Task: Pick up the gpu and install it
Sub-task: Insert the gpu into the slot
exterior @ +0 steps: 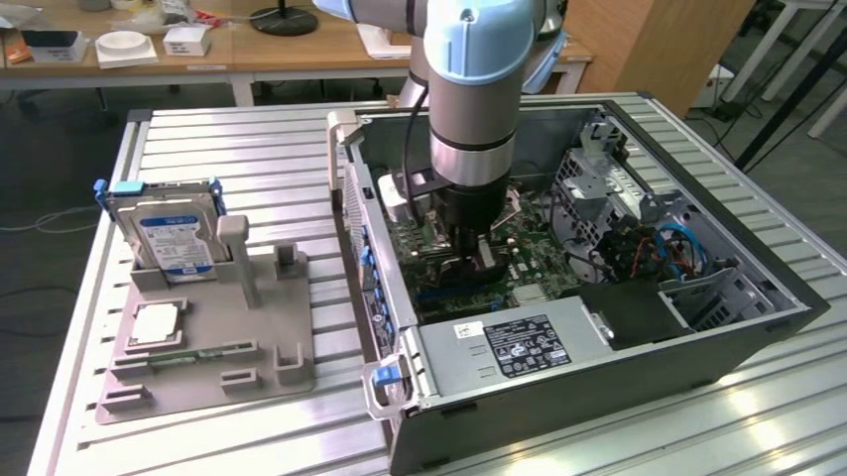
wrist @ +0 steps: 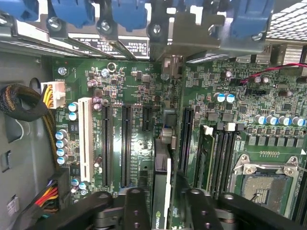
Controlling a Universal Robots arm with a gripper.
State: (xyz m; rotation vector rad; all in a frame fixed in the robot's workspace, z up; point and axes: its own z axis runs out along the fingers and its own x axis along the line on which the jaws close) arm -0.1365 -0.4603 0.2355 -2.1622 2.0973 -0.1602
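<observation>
1. One gpu (wrist: 162,165), seen edge-on and between the opening fingers of my gripper (wrist: 165,213). It stands upright so its contact edge faces the motherboard (wrist: 134,96) slots.
2. One computer case (exterior: 741,327), lying open on its side, which lets my arm reach down into it from above.
3. Several blue retainers (wrist: 76,14) along the rear wall. The card's bracket end points toward them, but I cannot tell whether the card touches a slot.
4. One hard drive (exterior: 170,238), standing in the grey holder (exterior: 198,377), well apart at the exterior view's left.
</observation>
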